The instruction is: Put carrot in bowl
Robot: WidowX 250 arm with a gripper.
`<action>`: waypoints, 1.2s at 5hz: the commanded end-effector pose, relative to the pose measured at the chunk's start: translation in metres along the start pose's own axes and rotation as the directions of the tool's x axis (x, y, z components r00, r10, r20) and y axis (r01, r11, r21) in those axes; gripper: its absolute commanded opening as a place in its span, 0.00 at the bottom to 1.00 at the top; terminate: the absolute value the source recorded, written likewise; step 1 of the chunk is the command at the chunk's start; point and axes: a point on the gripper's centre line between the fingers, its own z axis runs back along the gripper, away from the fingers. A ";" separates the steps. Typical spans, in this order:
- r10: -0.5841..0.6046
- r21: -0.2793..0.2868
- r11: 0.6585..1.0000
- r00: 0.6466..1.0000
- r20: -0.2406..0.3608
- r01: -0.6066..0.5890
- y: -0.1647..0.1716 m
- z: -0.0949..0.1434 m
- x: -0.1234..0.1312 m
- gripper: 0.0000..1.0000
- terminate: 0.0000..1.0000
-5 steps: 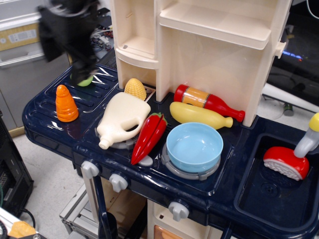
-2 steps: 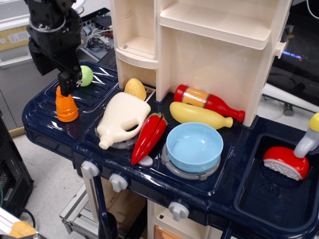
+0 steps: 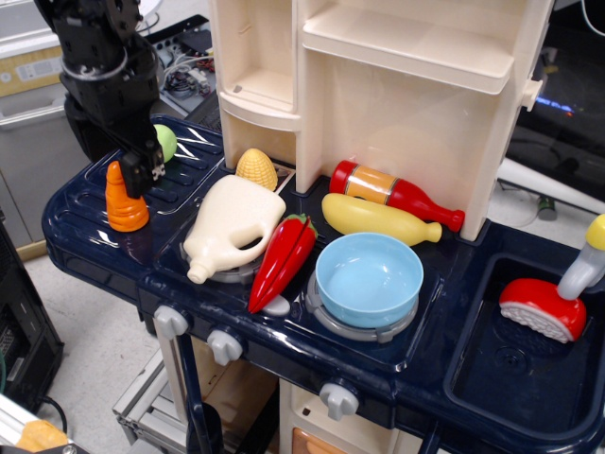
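Standing upright at the far left of the dark blue toy-kitchen surface (image 3: 95,251), the carrot (image 3: 124,202) had its tip right at the jaws (image 3: 139,176), which hung from the black arm directly above it. One dark finger overlapped the carrot's upper right side; whether the jaws were spread around the tip or pinching it I could not tell from this angle. Just behind the jaws and slightly right sat a small green ball (image 3: 165,143), partly hidden by the arm. The bowl (image 3: 369,279), light blue, rested on the burner ring well to the right of the jaws and nearer the front edge. Between jaws and bowl lay a cream jug (image 3: 232,225) on its side and a long red chili pepper (image 3: 283,260), the pepper just beside the bowl's left rim. A yellow corn cob (image 3: 256,169) stood right of the jaws, against the cabinet. Beyond the bowl lay a yellow banana (image 3: 378,219) and a red bottle (image 3: 397,194).
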 end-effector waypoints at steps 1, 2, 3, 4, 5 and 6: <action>0.010 -0.007 1.000 1.000 -0.010 -0.010 0.003 0.004 0.005 0.00 0.00; 0.026 0.000 1.000 1.000 0.002 -0.026 0.001 0.001 -0.001 0.00 0.00; 0.036 0.041 0.999 0.999 -0.017 -0.035 -0.002 0.025 0.010 0.00 0.00; 0.100 0.145 0.985 0.993 -0.055 -0.091 -0.027 0.077 0.025 0.00 0.00; 0.183 0.161 0.972 0.982 -0.044 -0.173 -0.072 0.105 0.034 0.00 0.00; 0.253 0.067 0.966 0.967 -0.031 -0.251 -0.114 0.107 0.044 0.00 0.00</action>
